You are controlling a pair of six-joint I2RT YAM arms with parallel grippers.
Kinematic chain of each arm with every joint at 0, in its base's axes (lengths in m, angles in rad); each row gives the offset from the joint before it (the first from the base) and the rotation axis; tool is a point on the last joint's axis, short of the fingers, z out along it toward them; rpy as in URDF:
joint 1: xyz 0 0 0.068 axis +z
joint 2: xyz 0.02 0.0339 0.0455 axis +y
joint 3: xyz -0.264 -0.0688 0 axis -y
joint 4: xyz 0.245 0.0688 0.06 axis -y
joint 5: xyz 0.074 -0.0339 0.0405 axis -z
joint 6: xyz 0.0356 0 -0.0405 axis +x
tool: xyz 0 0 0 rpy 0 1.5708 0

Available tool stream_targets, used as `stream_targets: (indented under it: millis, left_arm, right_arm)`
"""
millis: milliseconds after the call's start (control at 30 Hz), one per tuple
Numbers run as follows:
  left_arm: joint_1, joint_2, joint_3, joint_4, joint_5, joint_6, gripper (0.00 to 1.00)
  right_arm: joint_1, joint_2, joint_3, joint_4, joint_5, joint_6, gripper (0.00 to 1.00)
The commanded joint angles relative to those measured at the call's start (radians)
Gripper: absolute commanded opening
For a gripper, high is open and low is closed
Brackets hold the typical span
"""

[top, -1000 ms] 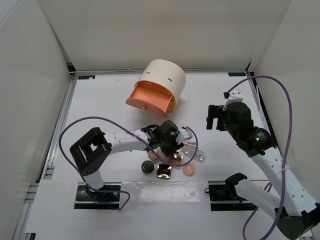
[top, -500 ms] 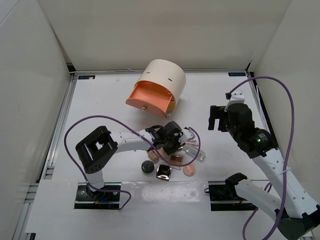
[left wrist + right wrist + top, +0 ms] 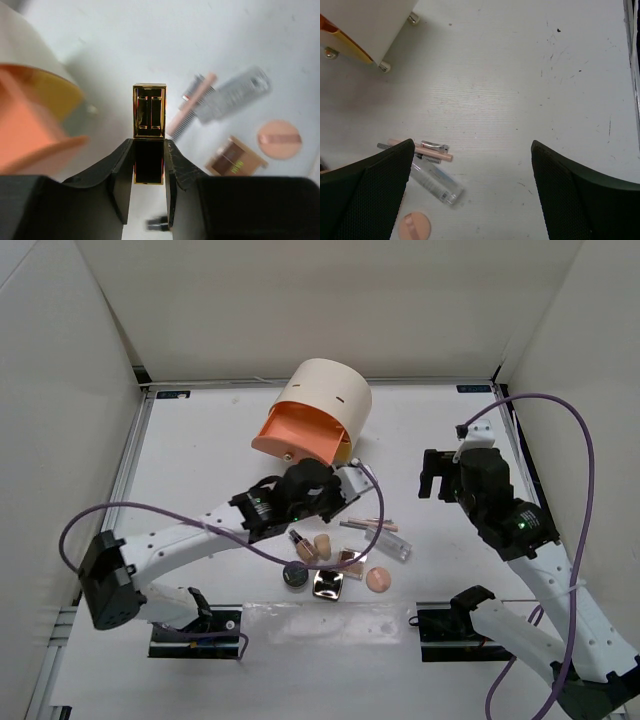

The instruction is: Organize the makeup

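hard to see: the top view hides the left jaws under the arm's own wrist; the left wrist shot is blurry, with the orange drawer (image 3: 30,120) cut off at the left edge
left jaws: left gripper (image 3: 149,145) is clenched on a gold-trimmed black lipstick tube (image 3: 149,111), held up off the table (image 3: 200,440) just near of the drawer
right jaws: right gripper (image 3: 472,145) is spread wide, gripping nothing, off to the right of the pile
rest of makeup: peach puff (image 3: 378,579), clear case (image 3: 392,544), pencils (image 3: 360,524) and black round compact (image 3: 294,575) are clustered near-centre
vs a second ago: the left arm was down in the pile, now it's lifted almost straight up
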Motion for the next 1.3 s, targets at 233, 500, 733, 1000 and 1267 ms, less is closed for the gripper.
stream_targets:
  millis: [233,500,733,1000,1267]
  left_arm:
    - [0.276,-0.089,0.156,0.128,-0.025,0.166,0.21]
    - [0.489,0.018,0.278,0.043,0.249,0.242,0.21]
    - [0.521,-0.012,0.233,-0.031,0.369,0.344,0.26]
    - [0.567,0.064,0.264,-0.068,0.366,0.331,0.50]
    - [0.580,0.070,0.307,-0.025,0.360,0.301,0.69]
  right_arm:
    - [-0.002,0.058,0.004,0.109,0.009,-0.036,0.99]
    - [-0.002,0.092,0.014,0.128,0.000,-0.042,0.99]
    - [-0.002,0.123,0.015,0.122,-0.006,-0.061,0.99]
    - [-0.002,0.169,0.021,0.125,-0.034,-0.082,0.99]
    - [-0.002,0.196,0.018,0.116,-0.193,-0.196,0.99]
